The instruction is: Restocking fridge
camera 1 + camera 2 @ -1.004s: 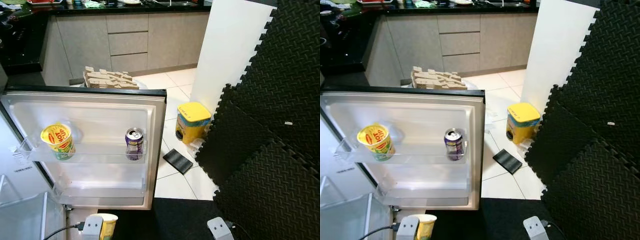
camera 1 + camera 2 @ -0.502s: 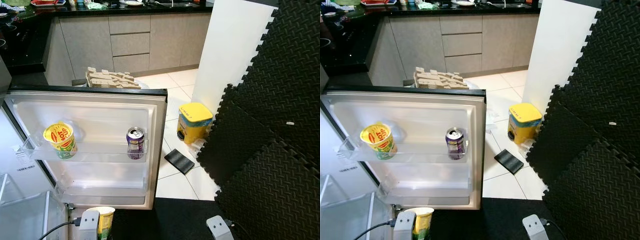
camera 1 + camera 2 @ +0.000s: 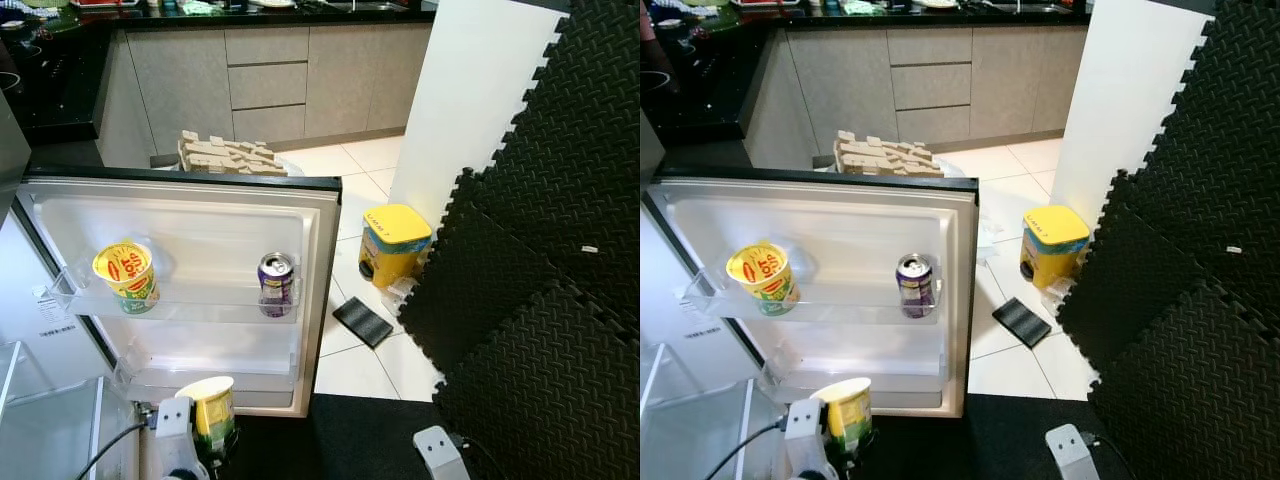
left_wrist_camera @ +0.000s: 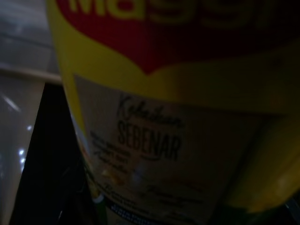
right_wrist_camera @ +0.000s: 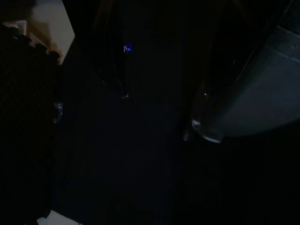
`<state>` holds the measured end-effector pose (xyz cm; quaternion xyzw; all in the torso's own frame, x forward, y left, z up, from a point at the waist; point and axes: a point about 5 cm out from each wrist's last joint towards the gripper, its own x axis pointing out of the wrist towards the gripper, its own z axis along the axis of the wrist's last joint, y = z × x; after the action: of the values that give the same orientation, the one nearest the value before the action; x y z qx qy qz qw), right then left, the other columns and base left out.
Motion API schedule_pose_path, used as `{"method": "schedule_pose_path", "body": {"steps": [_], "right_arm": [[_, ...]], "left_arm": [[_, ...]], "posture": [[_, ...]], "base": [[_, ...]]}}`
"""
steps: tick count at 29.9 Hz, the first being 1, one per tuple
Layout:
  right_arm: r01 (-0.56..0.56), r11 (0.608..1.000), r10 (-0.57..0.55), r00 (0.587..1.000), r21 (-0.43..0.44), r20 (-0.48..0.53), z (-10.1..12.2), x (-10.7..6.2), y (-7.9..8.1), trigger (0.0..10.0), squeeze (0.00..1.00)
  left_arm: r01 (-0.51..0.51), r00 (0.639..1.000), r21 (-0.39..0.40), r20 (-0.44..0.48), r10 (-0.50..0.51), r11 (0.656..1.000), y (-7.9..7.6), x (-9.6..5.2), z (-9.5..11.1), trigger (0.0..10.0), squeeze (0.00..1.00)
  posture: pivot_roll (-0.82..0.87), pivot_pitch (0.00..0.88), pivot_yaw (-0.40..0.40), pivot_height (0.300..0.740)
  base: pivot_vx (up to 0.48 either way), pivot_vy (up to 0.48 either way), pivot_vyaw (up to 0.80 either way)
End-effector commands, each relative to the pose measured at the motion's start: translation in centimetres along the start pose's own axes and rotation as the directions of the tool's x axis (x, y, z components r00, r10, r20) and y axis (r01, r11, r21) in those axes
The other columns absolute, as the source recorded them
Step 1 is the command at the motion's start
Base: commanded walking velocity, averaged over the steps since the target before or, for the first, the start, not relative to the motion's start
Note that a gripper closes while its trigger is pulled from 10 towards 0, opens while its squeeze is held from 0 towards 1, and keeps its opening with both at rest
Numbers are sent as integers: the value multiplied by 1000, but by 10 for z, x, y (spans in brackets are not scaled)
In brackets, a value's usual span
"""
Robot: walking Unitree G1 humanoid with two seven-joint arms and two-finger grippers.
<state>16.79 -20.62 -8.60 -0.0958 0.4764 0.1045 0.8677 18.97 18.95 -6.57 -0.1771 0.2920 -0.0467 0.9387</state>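
Note:
The fridge door (image 3: 200, 215) stands open toward me. On its clear shelf (image 3: 190, 305) a yellow noodle cup (image 3: 125, 277) stands at the left end and a purple drink can (image 3: 276, 283) at the right end. Below the door, near the lower edge of the left eye view, my left gripper (image 3: 195, 445) is shut on a second yellow noodle cup (image 3: 210, 408), held upright. The left wrist view shows that cup's label (image 4: 164, 117) close up. My right arm (image 3: 441, 455) hangs idle low on the right; its wrist view is very dark.
Black foam mats (image 3: 530, 280) line the right side, next to a white panel (image 3: 470, 100). A yellow bin (image 3: 395, 243) and a small black pad (image 3: 364, 321) sit on the tiled floor beyond the door. Beige blocks (image 3: 232, 157) are stacked behind the door. A clear fridge drawer (image 3: 50, 410) lies at lower left.
My left gripper has lifted the held noodle cup higher, closer to the bottom of the fridge door. The camera has shifted slightly. The shelf items have not moved.

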Motion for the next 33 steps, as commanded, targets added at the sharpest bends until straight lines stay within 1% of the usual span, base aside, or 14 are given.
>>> {"method": "schedule_pose_path", "body": {"steps": [1,6,9,11,13,15,20,23,24,25,27,29,32,33], "right_arm": [[13,1000,-14,998,20,56,11,-1,-9,10000,0],[-47,998,41,981,30,190,39,-3,-23,10000,0],[-56,998,49,978,29,203,42,-4,-24,10000,0],[-112,993,100,960,29,262,54,-6,-27,10000,0],[-112,993,100,960,29,262,54,-6,-27,10000,0],[-153,988,140,946,21,293,60,-7,-29,10000,0],[-259,966,247,901,-14,358,73,-12,-30,10000,0],[-366,924,380,837,-115,392,89,-18,-30,10000,0],[-366,924,380,837,-115,392,89,-18,-30,10000,0],[-415,892,451,800,-177,396,96,-21,-28,10000,0],[-427,884,467,791,-189,396,97,-21,-28,10000,0],[-448,865,503,771,-228,391,101,-23,-27,10000,0],[-498,816,577,721,-293,383,110,-27,-23,10000,0],[-498,816,577,721,-293,383,110,-27,-23,10000,0]], "left_arm": [[-20,999,9,45,19,1000,6,0,10,10000,0],[-61,990,7,127,60,998,19,-1,28,10000,0],[-61,989,4,136,60,998,19,-1,30,10000,0],[-65,981,3,185,63,998,22,-1,40,10000,0],[-65,981,3,185,63,998,22,-1,40,10000,0],[-60,974,5,217,57,998,24,0,46,10000,0],[2,957,54,290,-18,999,23,1,65,10000,0],[93,922,114,366,-129,989,25,-1,89,10000,0],[93,922,114,366,-129,989,25,-1,89,10000,0],[153,895,149,397,-201,977,25,-3,101,10000,0],[165,889,158,404,-217,973,25,-4,103,10000,0],[209,867,195,417,-274,958,24,-5,111,10000,0],[289,813,274,436,-386,917,20,-9,128,10000,0],[289,813,274,436,-386,917,20,-9,128,10000,0]], "posture": [[-56,0,-24,740],[-56,0,-24,740],[-56,0,-24,740],[-62,0,-21,740],[-62,0,-21,740],[-65,0,-21,740],[-67,0,-22,740],[-70,0,-21,740],[-70,0,-21,740],[-71,0,-20,740],[-71,0,-20,740],[-70,0,-20,740],[-69,0,-22,740],[-69,0,-22,740]], "base": [[0,0,0],[0,0,0],[0,0,0],[0,0,0],[0,0,0],[0,0,0],[0,0,0],[0,0,0],[0,0,0],[0,0,0],[0,0,0],[0,0,0],[0,0,0],[0,0,0]]}}
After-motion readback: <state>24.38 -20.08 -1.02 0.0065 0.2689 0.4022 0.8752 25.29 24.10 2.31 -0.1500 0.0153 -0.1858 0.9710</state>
